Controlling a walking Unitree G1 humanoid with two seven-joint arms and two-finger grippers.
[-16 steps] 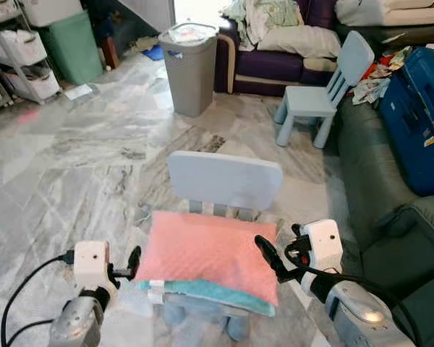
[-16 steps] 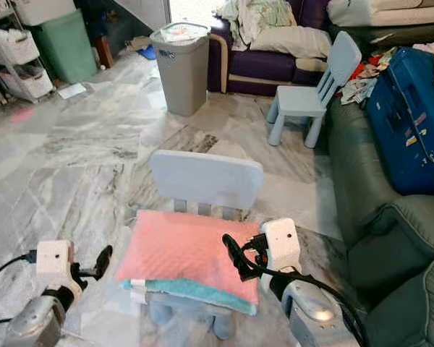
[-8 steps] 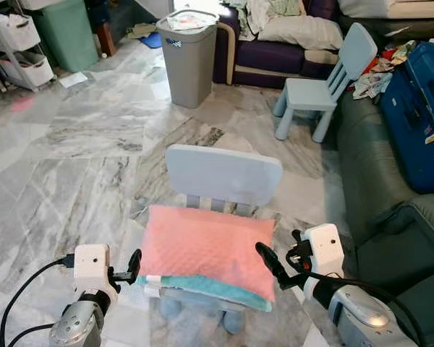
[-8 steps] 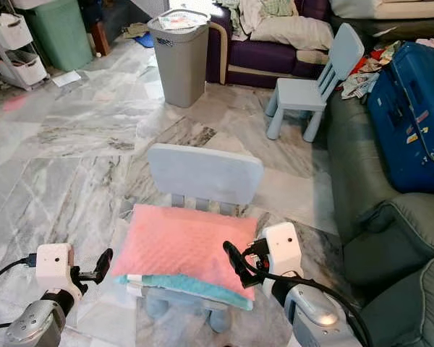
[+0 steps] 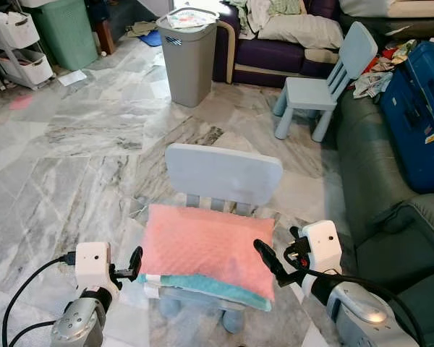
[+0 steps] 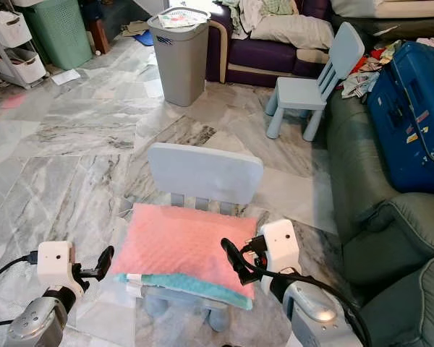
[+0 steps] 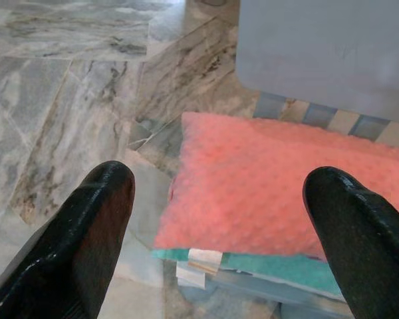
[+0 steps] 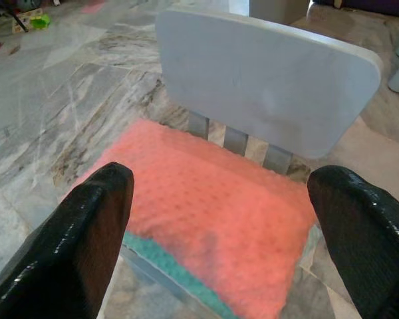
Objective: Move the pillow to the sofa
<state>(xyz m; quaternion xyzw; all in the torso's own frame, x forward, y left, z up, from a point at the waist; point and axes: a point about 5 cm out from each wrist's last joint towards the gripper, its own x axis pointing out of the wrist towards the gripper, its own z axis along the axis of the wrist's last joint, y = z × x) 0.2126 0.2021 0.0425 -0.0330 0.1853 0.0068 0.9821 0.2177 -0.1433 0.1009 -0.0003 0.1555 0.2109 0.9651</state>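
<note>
A pink pillow with a teal underside lies flat on the seat of a small pale-blue child's chair. My left gripper hovers at the pillow's left end, open, with nothing between its wide-spread fingers. At the pillow's right end is my right gripper, also open; its fingers are spread with nothing between them. Neither gripper holds anything. A dark green-grey sofa stands at the right, and a purple sofa stands at the back.
A grey laundry bin stands ahead beside the purple sofa. A second small blue chair and a blue suitcase are at the right. A green basket and shelf bins are far left. Marble floor lies open at left.
The whole picture has shifted a little since a second ago, so the camera moved. Both grippers keep their places at the pillow's two ends, and the pillow still lies on the chair.
</note>
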